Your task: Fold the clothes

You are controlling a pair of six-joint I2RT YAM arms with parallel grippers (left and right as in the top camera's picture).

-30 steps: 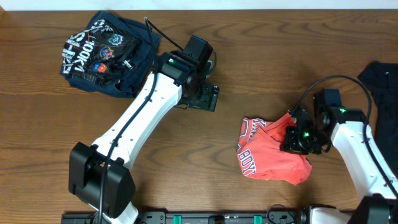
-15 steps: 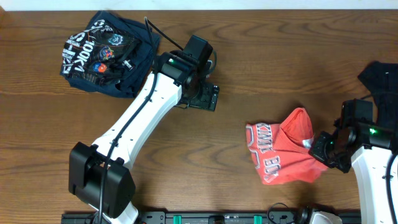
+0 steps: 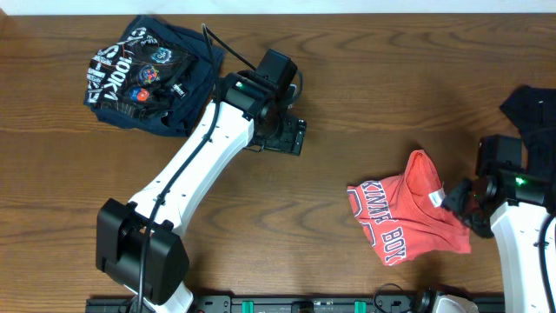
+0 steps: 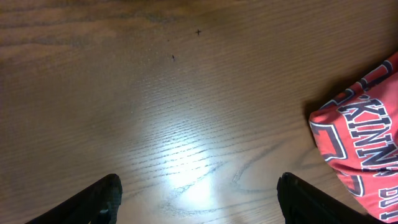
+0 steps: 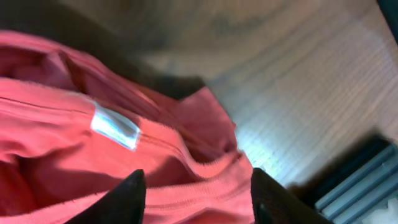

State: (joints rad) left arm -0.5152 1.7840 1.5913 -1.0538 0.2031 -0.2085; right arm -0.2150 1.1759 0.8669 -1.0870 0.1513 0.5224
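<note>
1. Hidden or cut off: the plain black garment lies at the right edge of the wooden table, and the overhead frame cuts it off. The crumpled coral-red short-sleeved T-shirt with white-and-navy block lettering lies front right on the table. Its right end runs under my right gripper. My right wrist view is blurred and shows red folds, a hem and a white label. My left wrist view catches only one lettered corner of the shirt, cut off at the frame's right side. The navy white-printed garment lies bunched at the far left, with my left arm crossing in front of its right edge.

2. Change over the last second: the red shirt has shifted to the right and lies more spread out, with more lettering showing. My right gripper has moved right with it, and its jaws have come apart. My left arm and the navy garment have not moved.

3. Grippers: my right fingers stand partly apart. Red fabric lies below them and is not touched. My left gripper hangs over bare wood with its jaws spread wide, holding nothing and well apart from the clothes
</note>
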